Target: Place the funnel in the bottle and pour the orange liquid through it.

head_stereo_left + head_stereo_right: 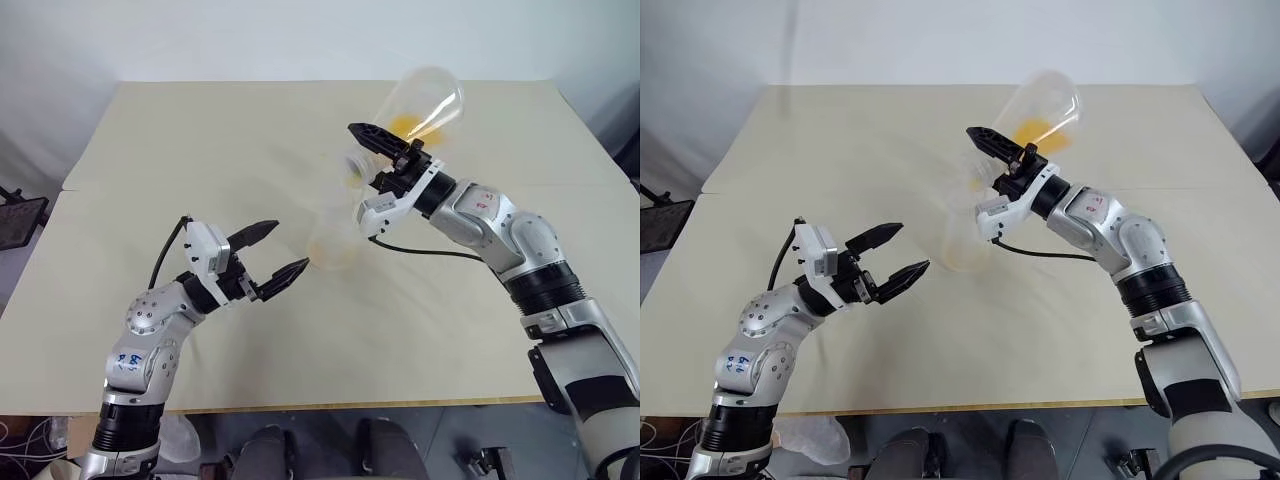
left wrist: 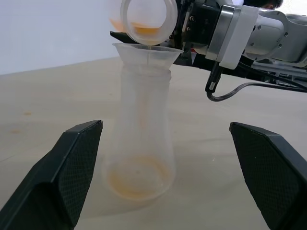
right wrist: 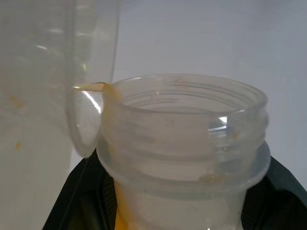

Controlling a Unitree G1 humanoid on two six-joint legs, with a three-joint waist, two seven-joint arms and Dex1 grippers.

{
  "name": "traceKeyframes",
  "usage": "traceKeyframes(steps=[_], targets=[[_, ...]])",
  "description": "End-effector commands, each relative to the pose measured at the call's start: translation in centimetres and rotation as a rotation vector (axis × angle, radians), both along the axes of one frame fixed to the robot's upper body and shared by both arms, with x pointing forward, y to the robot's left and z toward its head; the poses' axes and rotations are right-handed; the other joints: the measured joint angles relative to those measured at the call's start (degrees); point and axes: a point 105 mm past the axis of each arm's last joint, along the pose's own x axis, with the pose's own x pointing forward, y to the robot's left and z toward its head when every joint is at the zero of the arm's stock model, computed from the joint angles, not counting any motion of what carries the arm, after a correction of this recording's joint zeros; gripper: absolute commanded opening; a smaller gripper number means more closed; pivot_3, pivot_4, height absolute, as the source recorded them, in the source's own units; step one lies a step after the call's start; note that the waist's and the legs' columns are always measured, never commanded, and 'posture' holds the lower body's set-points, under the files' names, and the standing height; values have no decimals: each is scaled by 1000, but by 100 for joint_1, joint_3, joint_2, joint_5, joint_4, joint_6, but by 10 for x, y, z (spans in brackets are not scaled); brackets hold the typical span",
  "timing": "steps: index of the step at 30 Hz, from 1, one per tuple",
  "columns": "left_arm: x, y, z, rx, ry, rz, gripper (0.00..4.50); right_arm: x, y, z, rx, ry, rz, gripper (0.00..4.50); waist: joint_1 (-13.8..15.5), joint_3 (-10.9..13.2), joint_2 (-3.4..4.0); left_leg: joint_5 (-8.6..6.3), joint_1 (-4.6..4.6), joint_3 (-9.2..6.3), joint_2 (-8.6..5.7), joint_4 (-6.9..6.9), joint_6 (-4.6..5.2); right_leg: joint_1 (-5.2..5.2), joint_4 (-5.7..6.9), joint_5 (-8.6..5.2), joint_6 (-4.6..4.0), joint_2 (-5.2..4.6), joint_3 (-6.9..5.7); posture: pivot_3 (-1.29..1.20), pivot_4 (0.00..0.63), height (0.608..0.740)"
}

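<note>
Funnel point(image 2: 147, 53) sits in the neck of the upright bottle point(image 2: 141, 139), which stands on the beige table point(image 1: 200, 140) near its middle. To the left, the left gripper point(image 1: 276, 252) hovers just beside the bottle with its fingers spread wide, one on either side and touching nothing. Orange liquid point(image 2: 138, 182) covers the bottle's base in a thin layer. To the right, the right gripper point(image 1: 385, 150) is clamped on the neck of a second flask point(image 1: 420, 105), tipped mouth-down over the funnel, with more orange liquid point(image 1: 408, 126) inside it and a thin stream falling from its lip.
</note>
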Motion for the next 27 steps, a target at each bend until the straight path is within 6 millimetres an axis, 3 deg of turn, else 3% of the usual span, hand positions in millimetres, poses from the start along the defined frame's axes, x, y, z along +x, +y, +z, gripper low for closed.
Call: traceKeyframes(steps=[1, 27], targets=[[-4, -5, 11, -6, -58, -12, 4500, -6, 0, 20, 18, -74, 23, 2552, 0, 0, 0, 0, 0, 0, 1, 0, 0, 0, 0, 0, 0, 0, 0, 0, 150, 740], [-4, -10, 9, -26, -57, -16, 4500, -8, -3, 25, -11, -133, 24, 2552, 3, 0, 0, 0, -1, 0, 5, -1, 0, 0, -1, 0, 0, 0, -1, 0, 150, 740]])
